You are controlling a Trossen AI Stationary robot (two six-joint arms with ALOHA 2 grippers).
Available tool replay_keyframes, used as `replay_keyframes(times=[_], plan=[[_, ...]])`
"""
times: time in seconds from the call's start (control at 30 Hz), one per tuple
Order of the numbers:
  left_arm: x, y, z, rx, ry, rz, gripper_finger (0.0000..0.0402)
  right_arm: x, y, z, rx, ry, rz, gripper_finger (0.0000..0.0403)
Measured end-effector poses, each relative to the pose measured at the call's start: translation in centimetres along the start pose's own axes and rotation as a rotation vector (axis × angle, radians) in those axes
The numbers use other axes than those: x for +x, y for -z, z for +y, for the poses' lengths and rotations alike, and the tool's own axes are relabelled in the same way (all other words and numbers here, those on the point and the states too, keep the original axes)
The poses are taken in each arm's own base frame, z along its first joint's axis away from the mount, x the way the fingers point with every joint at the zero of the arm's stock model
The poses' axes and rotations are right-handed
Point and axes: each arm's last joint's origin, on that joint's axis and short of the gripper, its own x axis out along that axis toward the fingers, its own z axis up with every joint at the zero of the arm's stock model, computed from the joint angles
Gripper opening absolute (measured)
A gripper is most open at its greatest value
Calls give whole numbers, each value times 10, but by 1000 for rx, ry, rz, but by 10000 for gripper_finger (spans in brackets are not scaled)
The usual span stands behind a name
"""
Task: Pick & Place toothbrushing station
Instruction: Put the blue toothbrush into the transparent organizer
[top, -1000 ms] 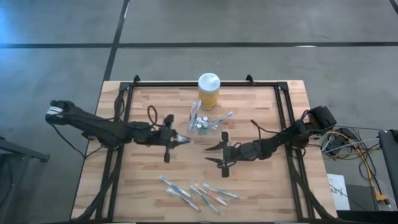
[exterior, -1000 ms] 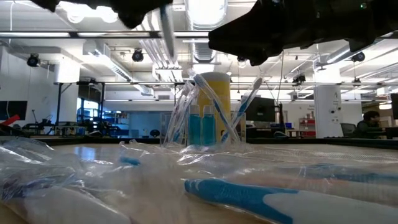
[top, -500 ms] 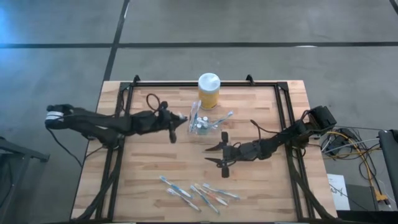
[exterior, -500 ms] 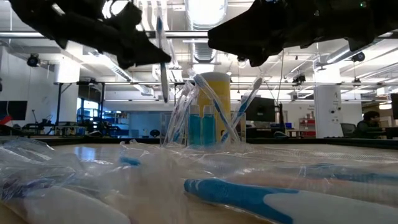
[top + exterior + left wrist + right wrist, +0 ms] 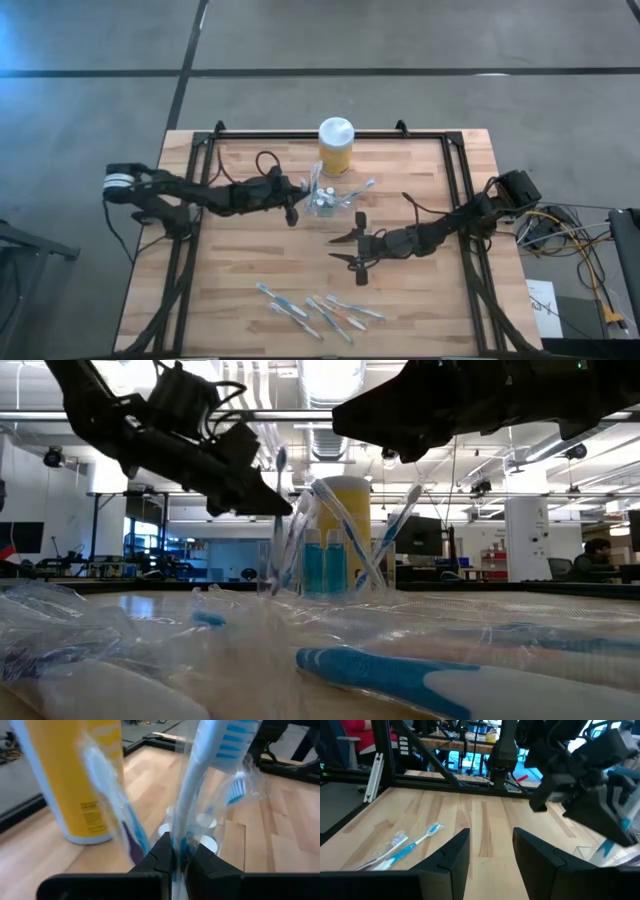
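The small see-through plastic cup-like holder (image 5: 322,198) stands on the wooden slatted table (image 5: 240,290) near the middle of its far edge, just in front of the tall yellow jar with a white lid (image 5: 335,146). The left gripper (image 5: 296,190) is just to the holder's left, clamped on a wrapped blue-and-white toothbrush (image 5: 200,790). The right gripper (image 5: 340,248) lies toward the table's centre, in front of the holder. Several wrapped toothbrushes (image 5: 315,310) lie near the near edge.

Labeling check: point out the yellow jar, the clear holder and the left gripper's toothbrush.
yellow jar (image 5: 335,152), high view, on its yellow side below the white lid.
clear holder (image 5: 322,198), high view, on its rim.
toothbrush (image 5: 202,775), left wrist view, on its handle.
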Motion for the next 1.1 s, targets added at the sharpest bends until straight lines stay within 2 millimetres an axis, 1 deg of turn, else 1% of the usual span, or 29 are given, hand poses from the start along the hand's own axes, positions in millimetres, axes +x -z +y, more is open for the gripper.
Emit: replay_keyframes(times=[0.13, 0.27, 0.4, 0.53, 0.63, 0.8, 0.9, 1.1], plan=[[9, 9, -1, -9, 7, 27, 22, 0, 0, 0, -1, 0, 3, 139], [14, 12, -1, -13, 7, 42, 22, 0, 1, 0, -1, 0, 3, 140], [15, 12, 2, -36, -4, 46, 22, 0, 1, 0, 0, 0, 4, 140], [16, 12, 10, -144, -32, 46, 31, 0, 1, 0, 0, 0, 4, 135], [17, 12, 14, -189, -4, 59, 39, 0, 1, 0, 0, 0, 4, 135], [16, 14, 14, -185, 2, 68, 34, 0, 1, 0, 8, 0, 5, 136], [15, 16, 14, -216, -1, 66, 36, 0, 1, 0, 12, 0, 5, 134], [15, 17, 15, -212, -5, 74, 61, 0, 1, 0, 12, 0, 5, 132]])
